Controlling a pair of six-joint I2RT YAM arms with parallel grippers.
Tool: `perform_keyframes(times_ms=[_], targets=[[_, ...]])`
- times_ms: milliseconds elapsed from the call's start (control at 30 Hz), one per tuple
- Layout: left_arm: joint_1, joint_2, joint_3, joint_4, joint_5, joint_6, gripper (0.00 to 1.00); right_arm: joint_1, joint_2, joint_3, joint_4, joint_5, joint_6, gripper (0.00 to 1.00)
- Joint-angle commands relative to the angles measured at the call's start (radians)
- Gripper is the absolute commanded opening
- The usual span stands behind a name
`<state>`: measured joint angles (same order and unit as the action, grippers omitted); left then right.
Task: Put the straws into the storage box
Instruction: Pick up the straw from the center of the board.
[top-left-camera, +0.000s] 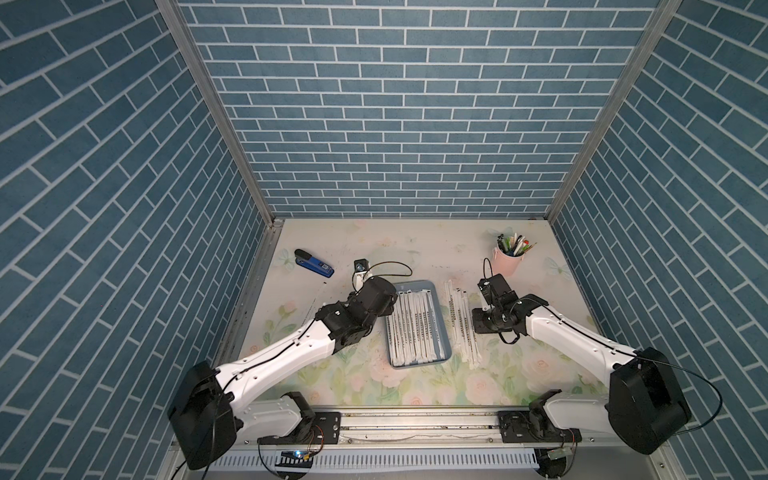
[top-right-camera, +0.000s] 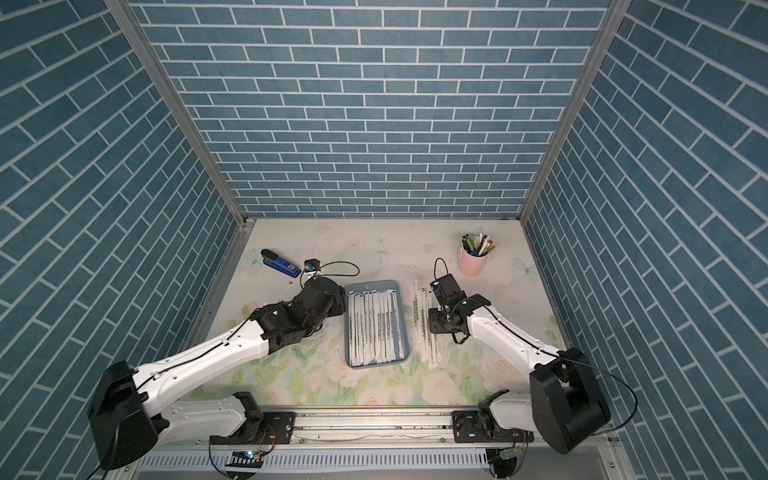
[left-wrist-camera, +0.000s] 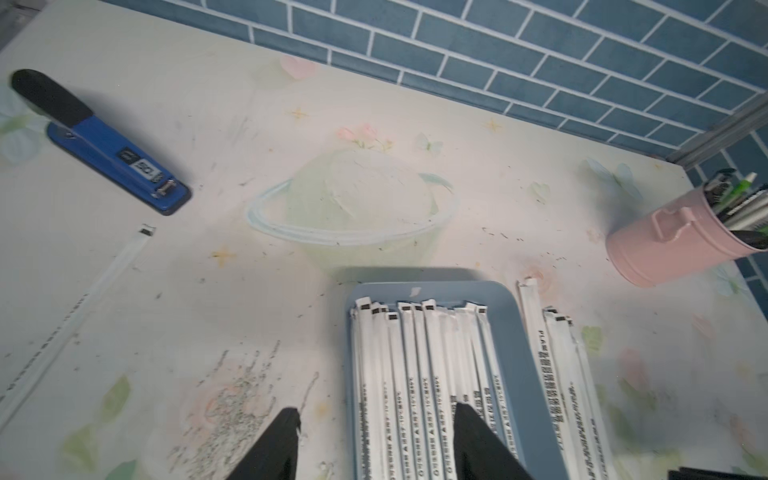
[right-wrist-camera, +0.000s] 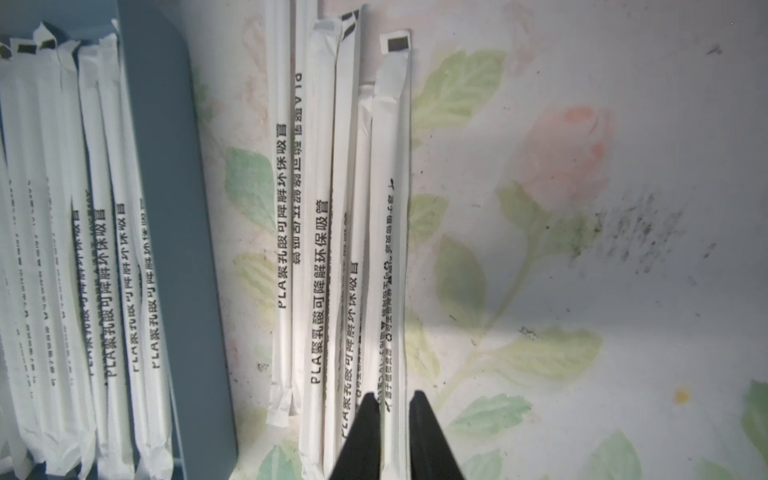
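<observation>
The storage box (top-left-camera: 419, 284) (top-right-camera: 374, 284) is a shallow blue-grey tray in mid-table, holding several wrapped white straws (top-left-camera: 415, 328) (left-wrist-camera: 415, 374) side by side. More straws (top-left-camera: 461, 320) (top-right-camera: 424, 324) (right-wrist-camera: 316, 208) lie in a row on the table just right of it. One lone straw (left-wrist-camera: 83, 307) lies far left. My left gripper (left-wrist-camera: 376, 409) is open over the box's left rim (left-wrist-camera: 353, 415), one finger over the table, one over the boxed straws. My right gripper (right-wrist-camera: 394, 395) is slightly open above the outermost table straw (right-wrist-camera: 390, 208), near one end.
A blue-and-black stapler (top-left-camera: 313, 262) (left-wrist-camera: 108, 153) lies at the back left. A pink cup of pens (top-left-camera: 508, 259) (left-wrist-camera: 673, 245) stands at the back right. Brick-pattern walls close the table on three sides.
</observation>
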<state>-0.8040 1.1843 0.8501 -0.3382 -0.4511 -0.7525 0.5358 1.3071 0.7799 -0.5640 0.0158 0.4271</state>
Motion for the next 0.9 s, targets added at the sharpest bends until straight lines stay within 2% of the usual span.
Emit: perform_keyframes(times_ms=[0,233,500,867], targets=[[0.026,-0.043,-0.07,0.025,-0.008,0.028,0.62,-0.002,0.025,-0.013,0.001,-0.048,-0.041,0.17],[0.026,-0.021,-0.115,0.051,0.048,-0.007,0.62,-0.002,0.076,-0.034,0.046,-0.085,-0.04,0.18],[0.026,0.014,-0.097,0.07,0.066,0.001,0.62,-0.002,0.118,-0.055,0.09,-0.084,-0.036,0.19],[0.026,0.02,-0.094,0.069,0.069,0.001,0.62,-0.002,0.133,-0.084,0.12,-0.066,-0.036,0.11]])
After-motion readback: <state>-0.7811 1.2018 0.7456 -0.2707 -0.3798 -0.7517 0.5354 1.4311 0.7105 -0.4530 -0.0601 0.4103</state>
